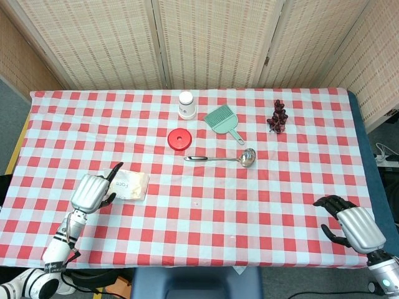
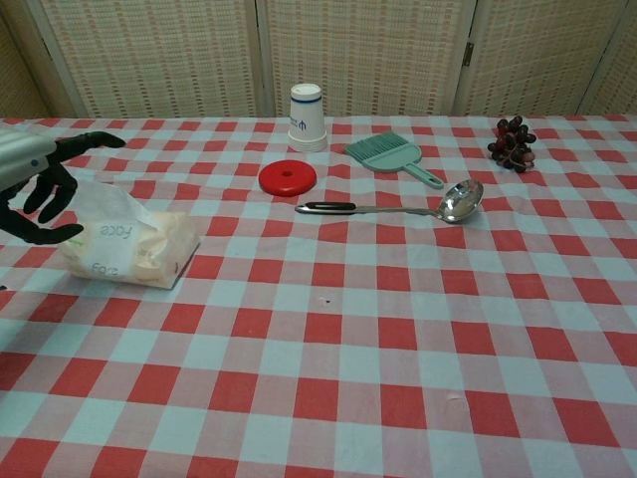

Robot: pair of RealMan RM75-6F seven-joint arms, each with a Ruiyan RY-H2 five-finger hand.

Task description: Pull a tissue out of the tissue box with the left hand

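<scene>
The tissue pack point(image 2: 134, 249) is a soft clear-wrapped packet lying on the checked cloth at the left, with a white tissue point(image 2: 107, 202) sticking up from its top. My left hand point(image 2: 35, 184) hovers just left of that tissue with fingers spread, holding nothing; from the head camera the left hand point(image 1: 92, 190) overlaps the pack's point(image 1: 132, 184) left end. My right hand point(image 1: 352, 223) hovers above the table's near right edge, fingers loosely curled and apart, empty, and out of the chest view.
A red disc point(image 2: 287, 177), a white cup point(image 2: 308, 117), a green dustpan brush point(image 2: 390, 155), a steel ladle point(image 2: 398, 208) and a bunch of dark grapes point(image 2: 513, 141) lie further back on the table point(image 2: 328, 378).
</scene>
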